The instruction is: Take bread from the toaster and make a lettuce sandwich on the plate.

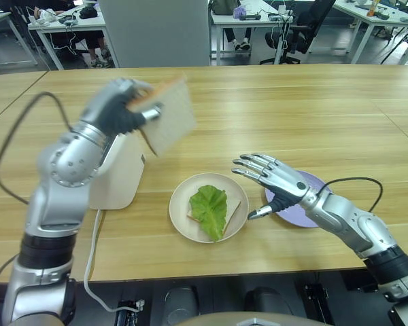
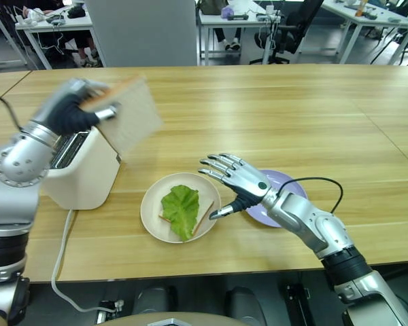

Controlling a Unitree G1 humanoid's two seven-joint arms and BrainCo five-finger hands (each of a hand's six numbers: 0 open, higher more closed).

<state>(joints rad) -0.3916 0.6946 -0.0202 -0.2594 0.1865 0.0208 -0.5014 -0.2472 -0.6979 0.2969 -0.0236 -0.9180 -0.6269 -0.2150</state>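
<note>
Tan bread slice (image 1: pixel 170 125) pinched in left hand (image 1: pixel 115 109) above toaster (image 1: pixel 119 178) | right hand (image 1: pixel 275 180) splayed, empty, beside plate (image 1: pixel 181 223) | suggest: lay it flat, squared over lettuce (image 1: pixel 211 207), release low

Bright, even light, soft shadows

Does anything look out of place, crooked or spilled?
Nothing is spilled or damaged. The lettuce leaf lies slanted on the lower slice on the plate, its tip past the bread's edge. The left hand holds the second slice tilted.
</note>
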